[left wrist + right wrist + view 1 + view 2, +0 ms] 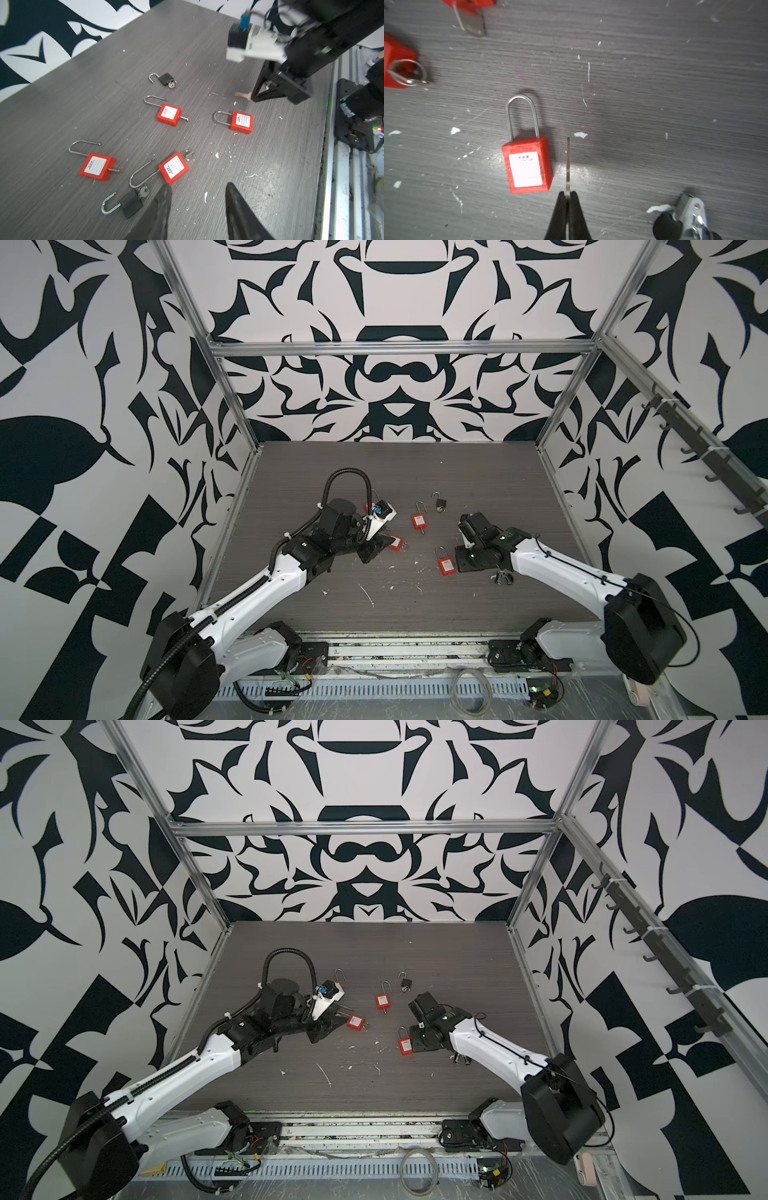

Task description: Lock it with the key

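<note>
Right tool [567, 196] is seen closest in the right wrist view, fingers pressed together and pinching a key [568, 162], w/ the blade sticking out past the fingertips. Blade is held just beside the shut red padlock [527, 166], not touching it, and runs alongside the body. That padlock is laid flat on the bench [675, 83], label up, both shackle legs seated in the body. It is also shown in both top views, e.g. shut red padlock [445, 564], w/ the right arm's wrist just beside it. Left tool [198, 185] is held spread, nothing btwn its fingers [160, 207], and is set well apart from the shut red padlock. Btwn the two, an open red padlock [174, 168] is laid flat, shackle swung out, key ring at its base. Farther back from the shut red padlock, a small black padlock [439, 502] is seen, shackle open.
</note>
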### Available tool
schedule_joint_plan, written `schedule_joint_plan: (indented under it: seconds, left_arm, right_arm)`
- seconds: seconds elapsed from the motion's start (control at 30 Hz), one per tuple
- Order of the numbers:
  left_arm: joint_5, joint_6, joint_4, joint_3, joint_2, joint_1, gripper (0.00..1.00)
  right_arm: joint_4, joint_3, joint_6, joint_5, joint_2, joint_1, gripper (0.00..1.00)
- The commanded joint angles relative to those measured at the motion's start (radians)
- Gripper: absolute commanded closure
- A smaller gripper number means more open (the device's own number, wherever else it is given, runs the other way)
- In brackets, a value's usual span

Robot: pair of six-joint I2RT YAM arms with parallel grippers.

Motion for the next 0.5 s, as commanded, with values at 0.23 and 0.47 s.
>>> schedule_joint_plan:
  seconds: [0.23, 0.47]
  left_arm:
    - [-0.011, -0.050, 0.028, -0.072, -0.051, -0.002, 0.56]
    - [-0.011, -0.065, 0.020, -0.081, -0.073, -0.002, 0.56]
  right_arm:
    - [0.153, -0.077, -0.003, -0.003, 0.053, 0.006, 0.99]
    - [0.116, -0.061, -0.050, 0.103, -0.027, 0.014, 0.60]
